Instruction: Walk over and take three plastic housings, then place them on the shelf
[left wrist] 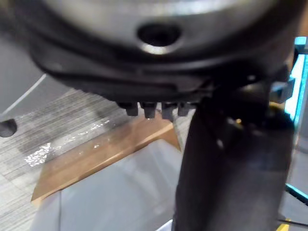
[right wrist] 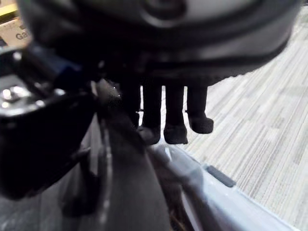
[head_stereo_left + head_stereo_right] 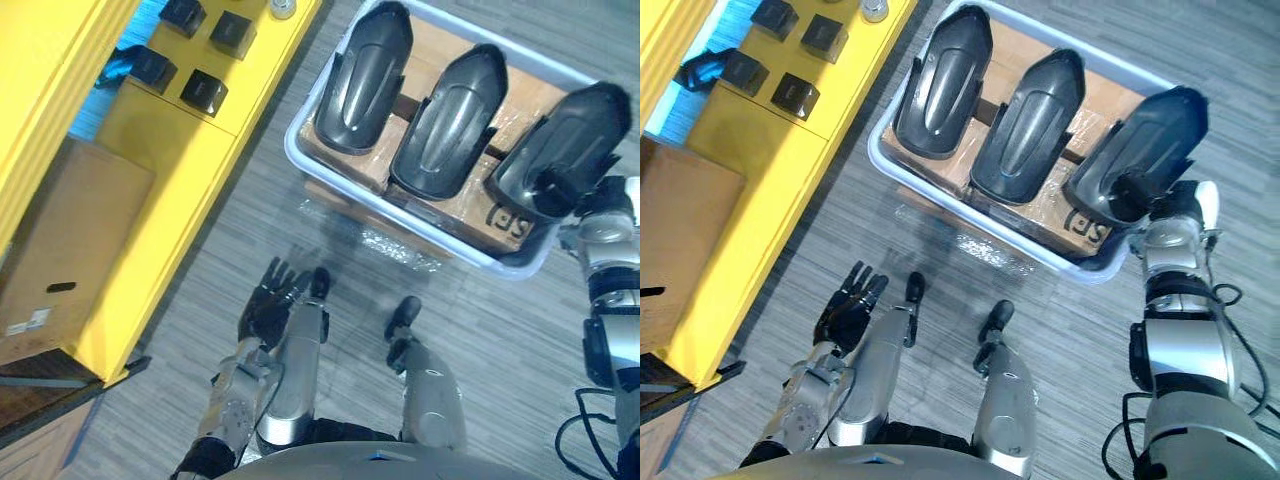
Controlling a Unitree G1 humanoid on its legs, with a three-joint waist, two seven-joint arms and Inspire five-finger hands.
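Three plastic housings, dark and glossy, lie side by side in a pale bin (image 3: 292, 140) on the floor: the left housing (image 3: 365, 75), the middle housing (image 3: 448, 120) and the right housing (image 3: 565, 140). Each lies with its long axis running far to near, and they sit close together on brown cardboard (image 3: 430, 45) that lines the bin. The left housing's edge is near the bin's left rim, and the right housing's near end reaches the bin's near right corner.

The right hand (image 3: 1155, 205) is at that near end of the right housing, touching it, with its white-covered back on the right side. In the right wrist view its fingers (image 2: 175, 130) hang down past the housing's dark edge toward the bin rim, and I cannot tell whether they grasp the housing.

The left hand (image 3: 270, 300) hangs low at the near left, above the grey striped floor (image 3: 480, 330), fingers released and spread, holding nothing.

A yellow shelf (image 3: 180, 150) runs along the left, carrying small black boxes (image 3: 205, 92), and its edge lies just beside the bin's far left corner. A strip of open floor separates the shelf's near part from the bin, and open floor lies near of the bin, with a patch of clear film (image 3: 400, 245) on it.
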